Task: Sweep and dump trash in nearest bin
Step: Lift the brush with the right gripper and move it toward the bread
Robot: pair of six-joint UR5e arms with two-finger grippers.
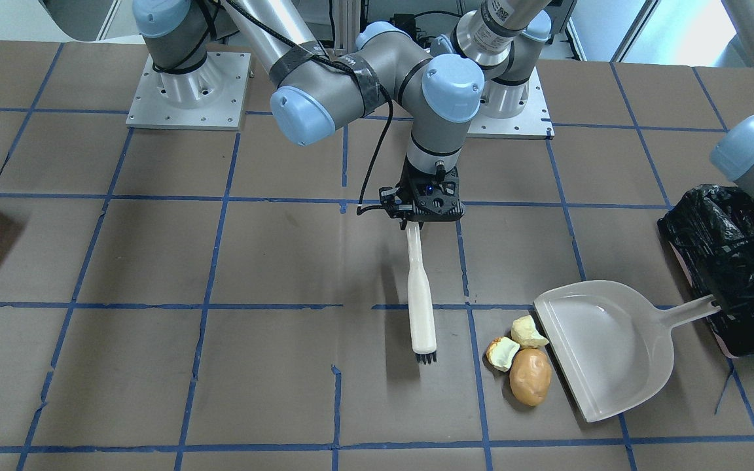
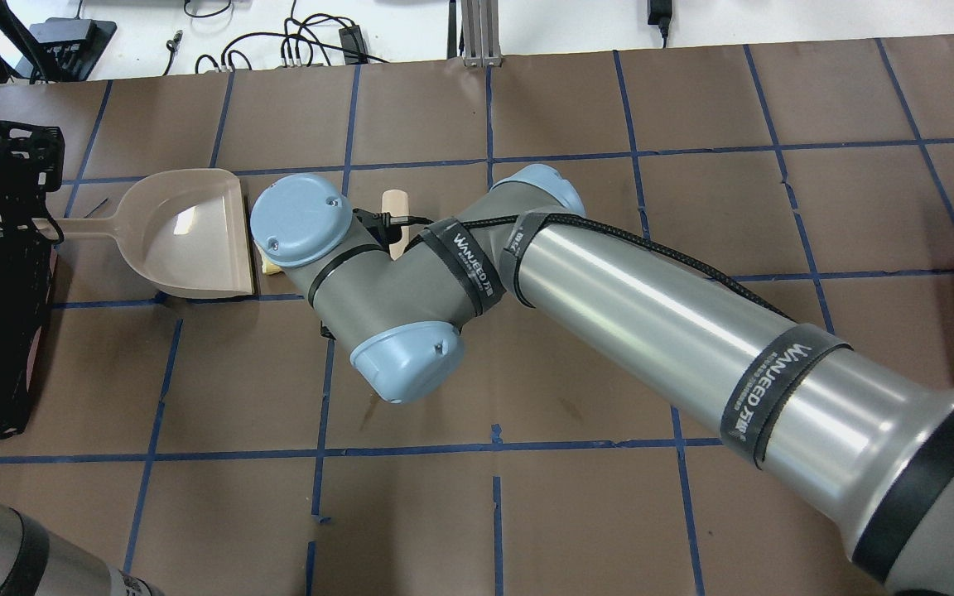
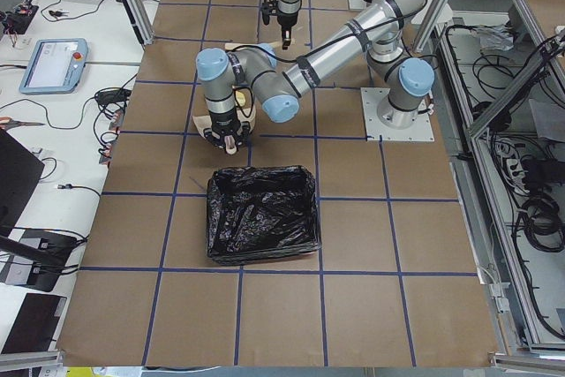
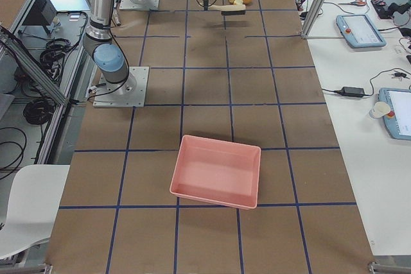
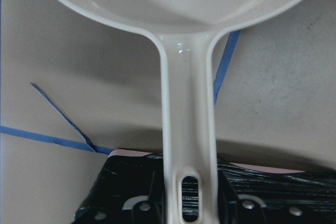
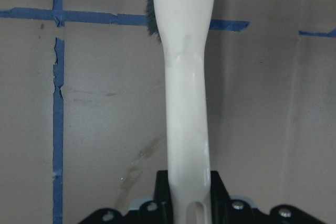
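Note:
The trash lies in a tight cluster: an orange-brown potato-shaped lump [image 1: 530, 384] and two pale chunks [image 1: 527, 332] [image 1: 502, 353], touching the lip of the beige dustpan [image 1: 603, 347]. My left gripper [image 1: 720, 304] is shut on the dustpan's handle [image 5: 187, 129], just above the bin [image 1: 730, 275] lined with a black bag. My right gripper [image 1: 414, 219] is shut on the white brush [image 1: 419, 294], which points away from the robot. Its dark bristles [image 1: 425, 357] hover above the table a short way from the trash, on the side away from the dustpan.
A bare pink tray [image 4: 217, 171] sits far off toward the robot's right end of the table. The right arm's long links [image 2: 651, 306] stretch across the middle. Both arm bases [image 1: 187, 91] stand at the robot's edge. Blue tape lines grid the brown table [image 1: 154, 261].

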